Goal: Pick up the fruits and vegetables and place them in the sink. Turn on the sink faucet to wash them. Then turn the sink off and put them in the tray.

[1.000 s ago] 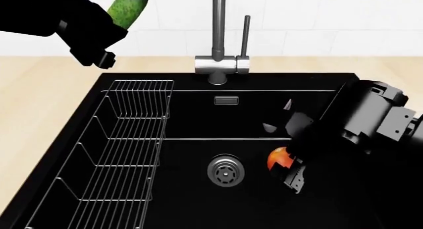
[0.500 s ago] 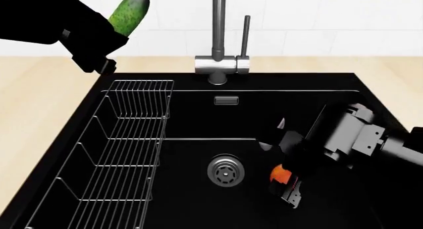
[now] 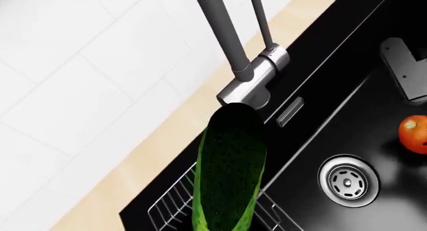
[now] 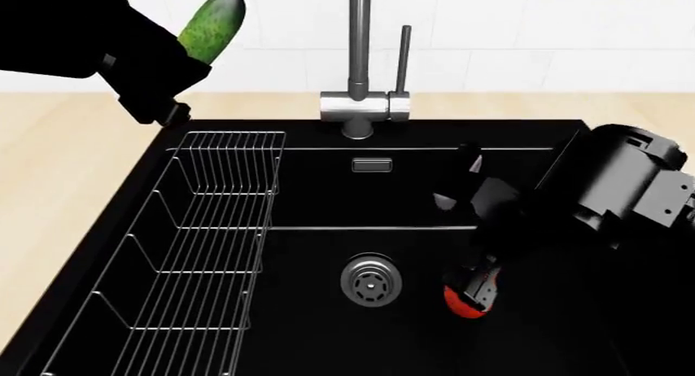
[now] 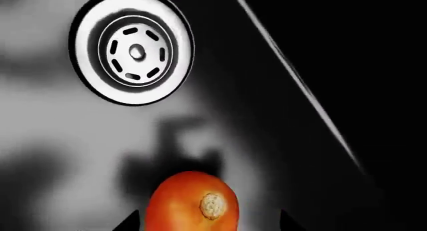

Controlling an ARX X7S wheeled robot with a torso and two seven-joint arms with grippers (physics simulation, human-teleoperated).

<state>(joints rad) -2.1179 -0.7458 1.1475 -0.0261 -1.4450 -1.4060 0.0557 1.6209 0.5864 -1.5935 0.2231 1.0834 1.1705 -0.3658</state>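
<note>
My left gripper (image 4: 187,49) is shut on the dark-green bumpy cucumber (image 4: 211,22) and holds it high over the sink's back left corner; the cucumber also fills the left wrist view (image 3: 230,166). The round red-orange fruit (image 4: 461,301) lies on the floor of the black sink (image 4: 380,133), to the right of the steel drain (image 4: 370,280). My right gripper (image 4: 469,254) is open inside the basin, its fingertips on either side of the fruit (image 5: 190,201) with gaps showing. The steel faucet (image 4: 359,50) with its thin lever handle (image 4: 404,59) stands behind the basin. The tray is the wire rack at the sink's left.
The wire rack (image 4: 207,246) runs along the sink's left side. Light wooden counter (image 4: 65,164) borders the basin, with a white tiled wall behind. The drain also shows in the wrist views (image 3: 348,181) (image 5: 133,51).
My right gripper dipped toward the sink floor, then drew back up and right. The fruit now sits lower, on the floor, with the jaws apart. My left arm barely moved.
</note>
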